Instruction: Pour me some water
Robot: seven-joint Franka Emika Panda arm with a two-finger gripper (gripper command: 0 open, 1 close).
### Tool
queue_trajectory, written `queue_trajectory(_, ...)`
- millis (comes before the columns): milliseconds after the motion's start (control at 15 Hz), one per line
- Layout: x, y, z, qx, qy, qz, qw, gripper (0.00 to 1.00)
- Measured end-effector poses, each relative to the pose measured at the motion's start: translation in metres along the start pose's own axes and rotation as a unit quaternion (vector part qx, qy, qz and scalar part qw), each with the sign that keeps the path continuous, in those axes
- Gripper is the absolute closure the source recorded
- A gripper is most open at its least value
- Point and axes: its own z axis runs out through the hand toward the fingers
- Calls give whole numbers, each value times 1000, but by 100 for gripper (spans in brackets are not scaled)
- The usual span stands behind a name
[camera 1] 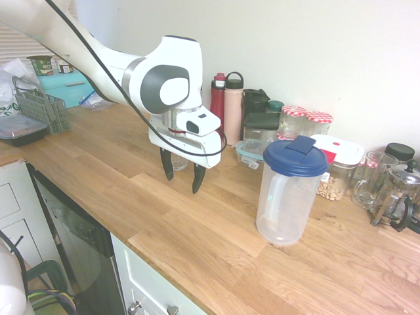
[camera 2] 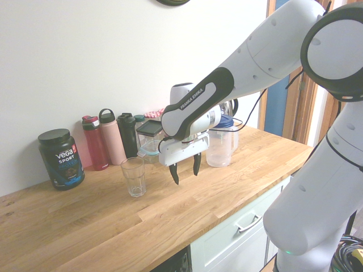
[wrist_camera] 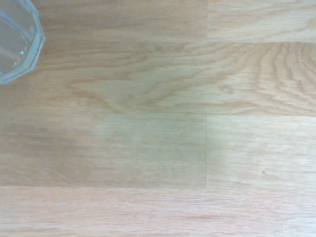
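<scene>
A clear plastic pitcher with a dark blue lid stands upright on the wooden counter; in the second exterior view the pitcher is partly behind the arm. An empty drinking glass stands on the counter, and the glass is mostly hidden behind the fingers in the first exterior view. Its base shows in the wrist view. My gripper hangs open above the bare wood between glass and pitcher, fingers pointing down, holding nothing. The gripper is right of the glass.
Along the wall stand a red bottle, a pink bottle, dark containers, jars with checked lids and a food box. A glass French press is at the far right. A black protein tub stands left.
</scene>
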Motion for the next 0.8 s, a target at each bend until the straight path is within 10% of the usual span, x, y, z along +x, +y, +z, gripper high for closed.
queue_trajectory(267,8,-3,-21,4,1,-13,1000,0)
queue_trajectory(800,70,79,-204,100,25,-87,991,0)
